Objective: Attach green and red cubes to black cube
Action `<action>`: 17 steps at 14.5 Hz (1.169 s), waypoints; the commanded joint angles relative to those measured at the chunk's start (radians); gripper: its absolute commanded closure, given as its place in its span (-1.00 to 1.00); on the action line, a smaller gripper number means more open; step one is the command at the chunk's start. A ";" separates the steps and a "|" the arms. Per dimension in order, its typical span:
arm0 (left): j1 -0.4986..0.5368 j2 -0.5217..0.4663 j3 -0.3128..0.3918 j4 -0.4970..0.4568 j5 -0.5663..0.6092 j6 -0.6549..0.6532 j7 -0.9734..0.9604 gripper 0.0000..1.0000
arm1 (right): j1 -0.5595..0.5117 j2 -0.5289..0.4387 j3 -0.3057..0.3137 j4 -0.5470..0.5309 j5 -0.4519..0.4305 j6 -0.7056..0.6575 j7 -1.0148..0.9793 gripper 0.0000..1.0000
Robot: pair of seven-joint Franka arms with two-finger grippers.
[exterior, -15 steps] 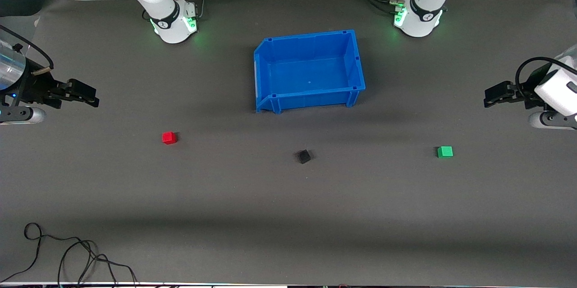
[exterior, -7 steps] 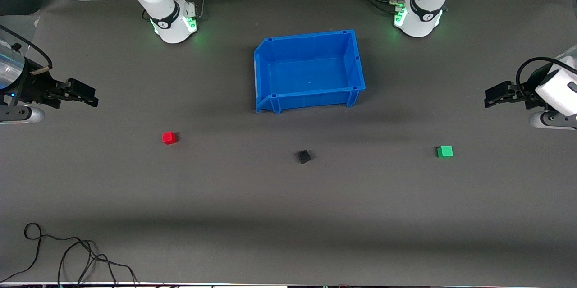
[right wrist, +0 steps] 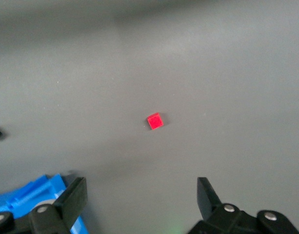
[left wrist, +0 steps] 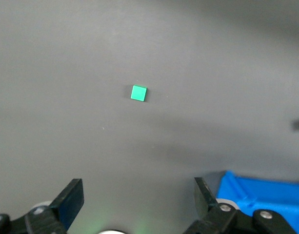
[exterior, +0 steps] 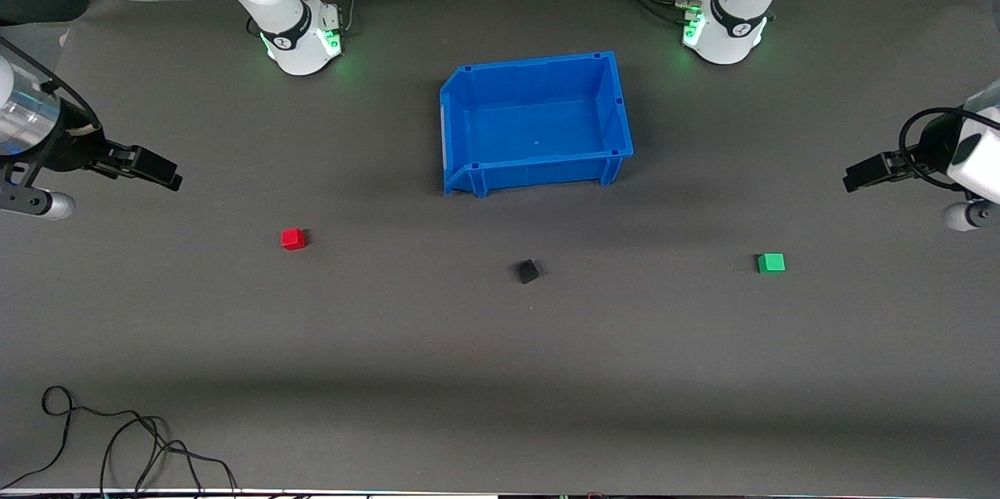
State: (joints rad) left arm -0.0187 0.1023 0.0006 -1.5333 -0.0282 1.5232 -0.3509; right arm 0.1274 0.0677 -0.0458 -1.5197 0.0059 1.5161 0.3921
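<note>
The black cube (exterior: 527, 271) lies on the grey mat, nearer the front camera than the blue bin. The red cube (exterior: 293, 238) rests toward the right arm's end of the table and shows in the right wrist view too (right wrist: 155, 121). The green cube (exterior: 771, 263) rests toward the left arm's end and shows in the left wrist view (left wrist: 138, 92). My right gripper (exterior: 160, 171) hangs open and empty above the mat at its end of the table, apart from the red cube. My left gripper (exterior: 859, 173) hangs open and empty at its own end, apart from the green cube.
An empty blue bin (exterior: 621, 112) stands mid-table between the two arm bases; a corner of it shows in each wrist view. A loose black cable (exterior: 117, 444) lies at the table's front corner on the right arm's end.
Both arms have turned their wrists and shifted slightly; the right gripper has moved a little toward the red cube's side. The cubes have not moved.
</note>
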 commanded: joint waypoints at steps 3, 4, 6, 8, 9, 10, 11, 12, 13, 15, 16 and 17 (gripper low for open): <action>0.045 -0.016 0.006 -0.007 -0.068 -0.015 -0.311 -1.00 | 0.001 0.018 -0.011 -0.033 -0.009 -0.008 0.151 -0.99; 0.065 -0.015 0.006 -0.008 -0.102 -0.014 -0.371 -1.00 | -0.003 0.035 -0.012 -0.045 -0.009 -0.008 0.152 -0.99; 0.108 -0.016 0.006 -0.027 -0.153 -0.002 -0.512 -1.00 | -0.005 0.052 -0.014 -0.047 -0.003 -0.007 0.235 -0.98; 0.150 -0.018 0.006 -0.043 -0.202 0.012 -0.629 -1.00 | 0.000 0.076 -0.014 -0.050 -0.003 0.007 0.434 -0.98; 0.169 -0.018 0.006 -0.066 -0.228 0.024 -0.685 -1.00 | -0.005 0.101 -0.014 -0.053 -0.003 0.016 0.495 -0.98; 0.184 -0.021 0.006 -0.097 -0.251 0.043 -0.730 -1.00 | -0.006 0.125 -0.019 -0.065 -0.003 0.030 0.531 -0.98; 0.204 -0.027 0.006 -0.137 -0.268 0.069 -0.759 -1.00 | -0.002 0.154 -0.026 -0.085 -0.003 0.056 0.594 -0.98; 0.221 -0.032 0.006 -0.184 -0.292 0.098 -0.763 -1.00 | 0.001 0.185 -0.026 -0.105 -0.004 0.096 0.670 -0.98; 0.235 -0.038 0.006 -0.233 -0.320 0.139 -0.763 -1.00 | 0.004 0.199 -0.026 -0.129 -0.003 0.145 0.706 -0.98; 0.252 -0.041 0.006 -0.342 -0.366 0.250 -0.752 -1.00 | 0.003 0.211 -0.026 -0.204 -0.003 0.246 0.714 -0.98; 0.253 -0.038 0.006 -0.385 -0.390 0.305 -0.749 -1.00 | 0.001 0.211 -0.026 -0.261 0.000 0.313 0.718 -0.97; 0.253 -0.027 0.006 -0.425 -0.413 0.363 -0.747 -1.00 | 0.008 0.211 -0.028 -0.327 -0.001 0.385 0.761 -0.93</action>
State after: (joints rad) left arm 0.2294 0.1050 0.0132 -1.8451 -0.3947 1.7860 -1.0855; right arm 0.1215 0.3052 -0.0639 -1.7288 0.0057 1.7927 1.0893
